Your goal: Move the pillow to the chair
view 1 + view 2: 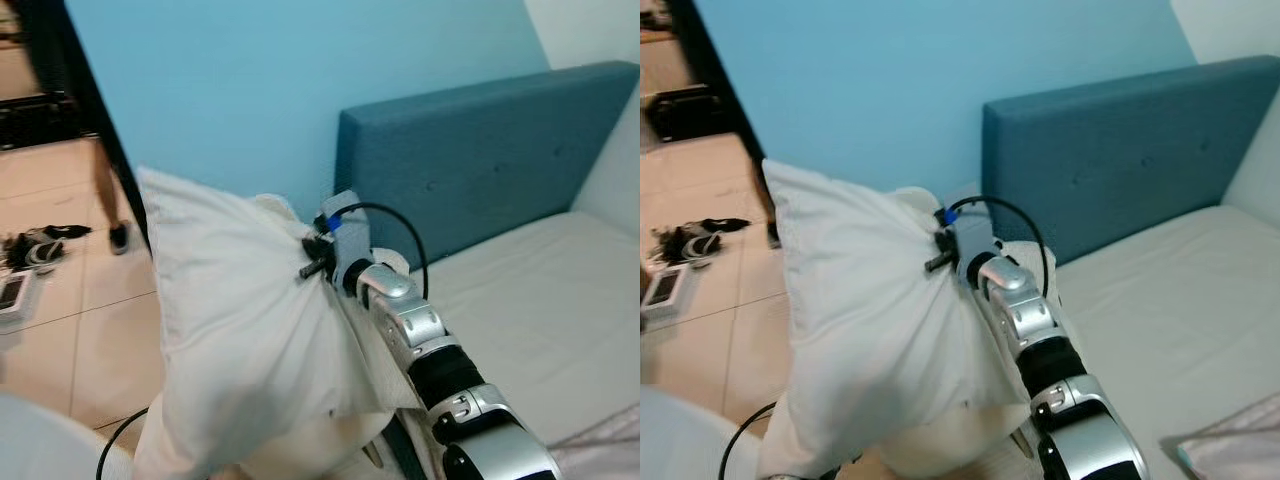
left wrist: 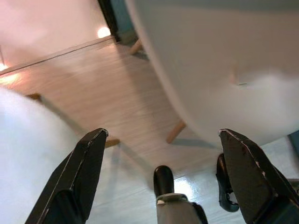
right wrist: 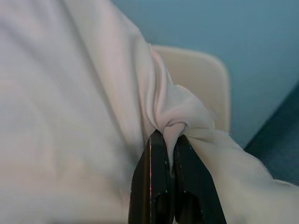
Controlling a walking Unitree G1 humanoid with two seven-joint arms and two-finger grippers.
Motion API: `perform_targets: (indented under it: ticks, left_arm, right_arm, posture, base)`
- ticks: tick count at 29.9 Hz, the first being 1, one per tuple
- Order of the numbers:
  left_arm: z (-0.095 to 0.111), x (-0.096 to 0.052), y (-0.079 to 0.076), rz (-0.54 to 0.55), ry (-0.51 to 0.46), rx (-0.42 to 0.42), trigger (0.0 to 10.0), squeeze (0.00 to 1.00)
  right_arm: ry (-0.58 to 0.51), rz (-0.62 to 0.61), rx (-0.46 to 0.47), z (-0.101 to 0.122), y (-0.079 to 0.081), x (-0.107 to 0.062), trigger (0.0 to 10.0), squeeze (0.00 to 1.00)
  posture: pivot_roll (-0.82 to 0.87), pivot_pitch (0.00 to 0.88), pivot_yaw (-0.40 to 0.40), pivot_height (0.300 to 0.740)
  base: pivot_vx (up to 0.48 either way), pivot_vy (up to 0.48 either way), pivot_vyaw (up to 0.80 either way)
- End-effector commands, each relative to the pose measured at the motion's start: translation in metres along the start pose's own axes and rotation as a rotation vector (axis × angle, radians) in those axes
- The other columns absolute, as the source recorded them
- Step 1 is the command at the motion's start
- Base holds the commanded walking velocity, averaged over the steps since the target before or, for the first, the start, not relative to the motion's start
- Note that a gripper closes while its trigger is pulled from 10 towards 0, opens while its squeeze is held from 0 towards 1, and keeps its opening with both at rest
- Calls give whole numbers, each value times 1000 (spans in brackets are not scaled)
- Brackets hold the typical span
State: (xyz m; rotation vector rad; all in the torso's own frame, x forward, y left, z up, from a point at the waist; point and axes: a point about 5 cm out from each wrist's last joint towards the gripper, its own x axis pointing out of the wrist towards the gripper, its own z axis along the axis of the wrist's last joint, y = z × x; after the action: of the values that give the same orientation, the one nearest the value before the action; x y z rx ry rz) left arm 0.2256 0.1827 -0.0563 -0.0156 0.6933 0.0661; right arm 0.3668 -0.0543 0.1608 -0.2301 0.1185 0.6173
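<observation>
Pillow, white and plump in its soft cotton case (image 1: pixel 235 340), hangs off the bed in the air beside the blue padded headboard (image 1: pixel 480 165), because my right gripper (image 3: pixel 169 140) has its fingers clamped on a bunched twist of the cloth, which gives a firm hold for carrying. My left gripper (image 2: pixel 163 163) hangs low with fingers wide apart above the pale wood floor (image 2: pixel 107 93), near a white moulded chair with wooden legs (image 2: pixel 210 60), where I judge the pillow should go.

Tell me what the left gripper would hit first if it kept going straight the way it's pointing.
Probably the wooden floor. The left gripper, jaws open, points down at it, with the white chair off to one side; depth is unclear.
</observation>
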Motion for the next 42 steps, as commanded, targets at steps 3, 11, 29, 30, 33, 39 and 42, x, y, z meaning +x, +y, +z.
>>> perform_targets:
  ticks: [3,11,29,30,33,39,42]
  left_arm:
    - [3,1,-5,-18,-9,7,10000,0]
    - [8,2,-6,-26,-29,10,10000,0]
    - [14,0,34,236,-52,-22,10000,0]
    - [14,0,34,236,-52,-22,10000,0]
    - [19,-1,46,301,-64,-22,10000,0]
    - [31,1,52,305,-108,-45,10000,0]
    - [34,1,52,307,-119,-40,10000,0]
  right_arm:
    - [0,-2,-75,-3,6,2,10000,0]
    - [129,-69,-203,-34,5,0,10000,0]
    - [203,-371,35,-59,-38,-12,10000,0]
    - [203,-371,35,-59,-38,-12,10000,0]
    - [208,-413,47,-61,-44,-15,10000,0]
    - [223,-515,78,-64,-60,-21,10000,0]
    - [221,-545,79,-62,-65,-21,10000,0]
  posture:
    - [-115,13,9,740]
    - [-110,19,4,740]
    - [-106,26,-8,696]
    - [-106,26,-8,696]
    - [-96,22,-14,686]
    - [-81,16,-11,661]
    - [-77,15,-12,646]
  base:
    - [0,0,0]
    - [0,0,0]
    - [0,0,0]
    - [0,0,0]
    - [0,0,0]
    - [0,0,0]
    - [0,0,0]
